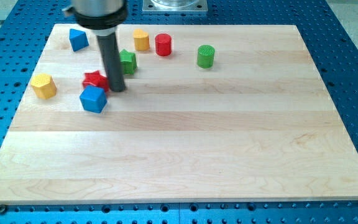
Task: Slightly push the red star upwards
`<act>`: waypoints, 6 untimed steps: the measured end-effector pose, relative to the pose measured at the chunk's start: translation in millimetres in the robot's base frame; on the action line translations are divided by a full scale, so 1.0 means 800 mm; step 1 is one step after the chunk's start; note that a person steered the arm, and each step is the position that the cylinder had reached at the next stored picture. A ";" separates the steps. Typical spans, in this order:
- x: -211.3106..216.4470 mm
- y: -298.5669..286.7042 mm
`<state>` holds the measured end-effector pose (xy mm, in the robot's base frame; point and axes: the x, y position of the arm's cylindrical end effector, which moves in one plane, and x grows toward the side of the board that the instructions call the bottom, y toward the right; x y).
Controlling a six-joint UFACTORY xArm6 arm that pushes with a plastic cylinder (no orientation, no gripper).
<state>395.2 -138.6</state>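
Observation:
The red star (94, 79) lies on the wooden board (185, 143) at the view's upper left. My tip (117, 89) rests on the board at the star's right edge, touching or nearly touching it. The rod hides part of the star's right side. A blue cube (93, 99) sits just below the star, close against it. A green star-like block (128, 62) stands just above and right of my tip, partly hidden by the rod.
A yellow block (43, 85) lies left of the star. A blue block (78, 39) sits near the board's top left. A yellow block (141, 40), a red cylinder (163, 45) and a green cylinder (206, 56) stand along the top.

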 end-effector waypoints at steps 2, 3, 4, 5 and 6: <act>0.053 -0.042; 0.059 -0.063; 0.092 -0.116; 0.052 -0.116; 0.019 -0.035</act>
